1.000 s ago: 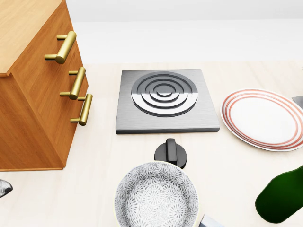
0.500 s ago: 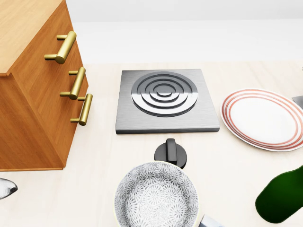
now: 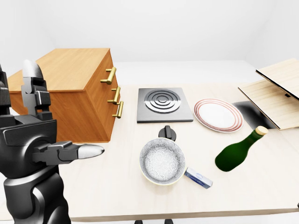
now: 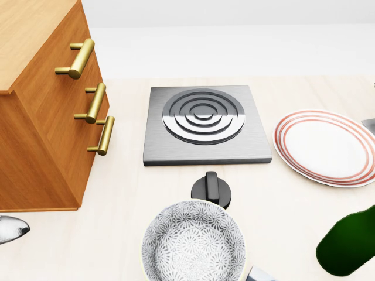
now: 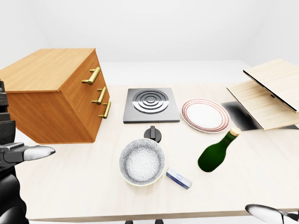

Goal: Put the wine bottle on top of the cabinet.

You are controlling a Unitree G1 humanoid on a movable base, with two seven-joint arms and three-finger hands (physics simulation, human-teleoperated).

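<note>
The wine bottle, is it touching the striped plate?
Apart. The left-eye view shows bare table between the wine bottle, standing upright, and the plate.

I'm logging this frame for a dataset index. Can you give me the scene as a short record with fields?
target: wine bottle, standing upright on the table, untouched
destination: cabinet, at the view's left, top bare
left hand: raised, fingers open, holding nothing
right hand: only fingertips show at the right-eye view's bottom edge
other items: bowl, plate, hob, knob
progress: bottle not yet grasped
</note>
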